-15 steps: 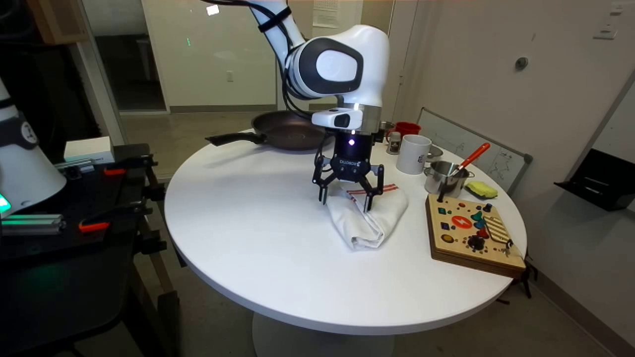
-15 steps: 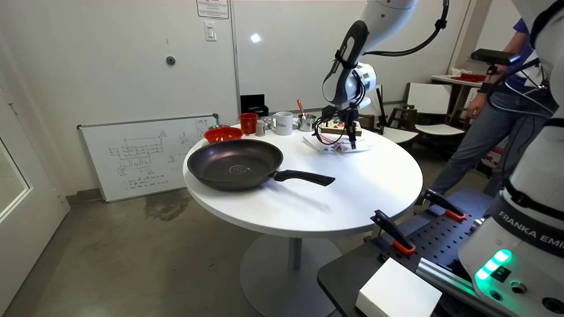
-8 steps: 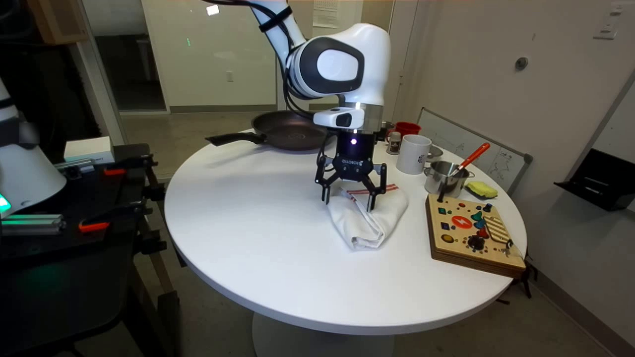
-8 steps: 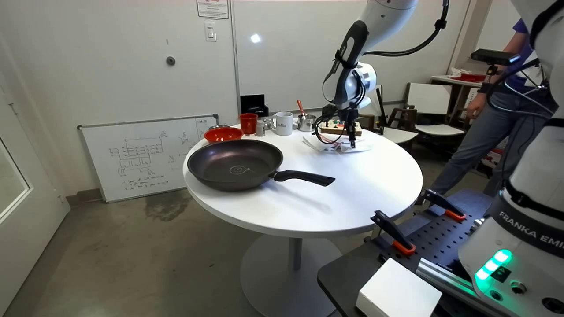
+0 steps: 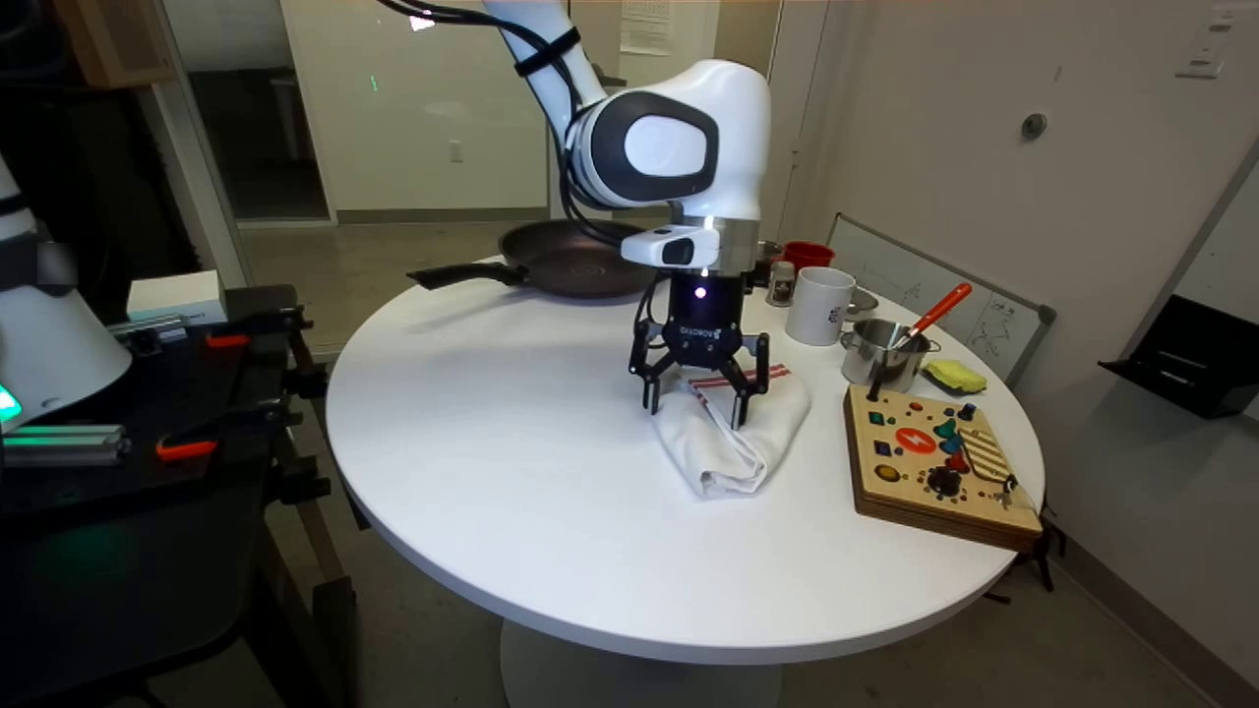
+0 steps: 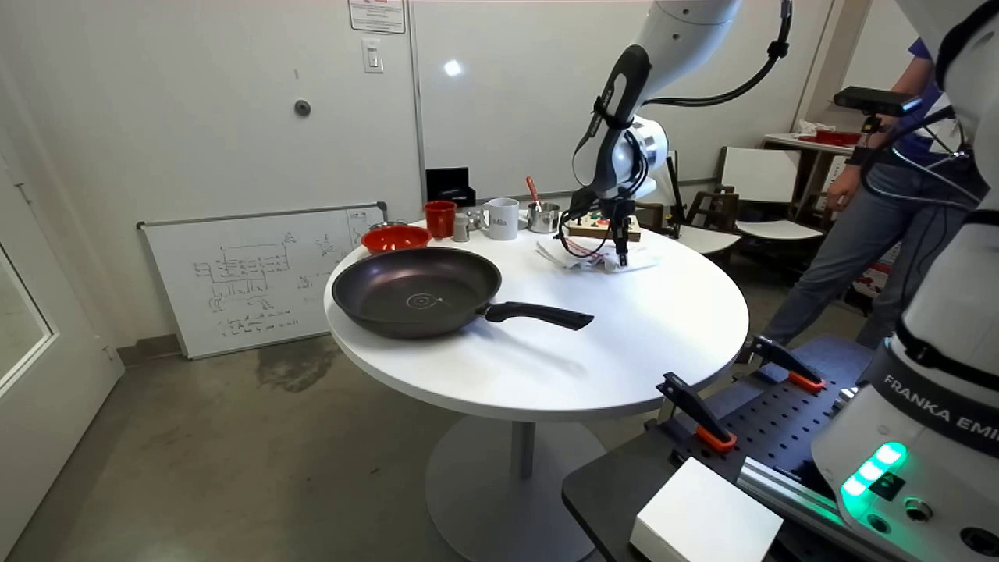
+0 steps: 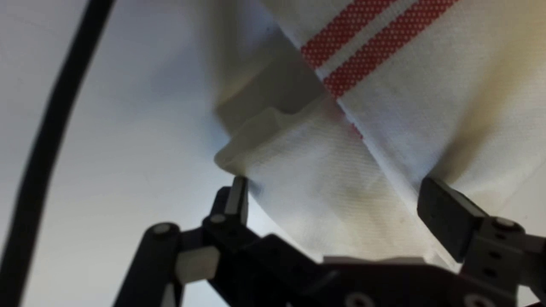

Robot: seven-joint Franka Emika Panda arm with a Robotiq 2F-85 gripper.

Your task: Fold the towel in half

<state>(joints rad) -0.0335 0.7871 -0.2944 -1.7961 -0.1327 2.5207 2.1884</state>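
- Can see the red-striped dish towel (image 5: 718, 454) lying rumpled, with a layer folded over, on the round white desk (image 5: 492, 511), between its middle and the edge bearing the wooden activity board (image 5: 897, 470).
- Can see the end effector (image 5: 694, 413) over the dish towel with jaws spread wide, one beside a towel border and one over the upper layer; cannot tell about contact.
- Can also see a frying pan (image 6: 417, 295) near the desk edge, well apart from the dish towel.
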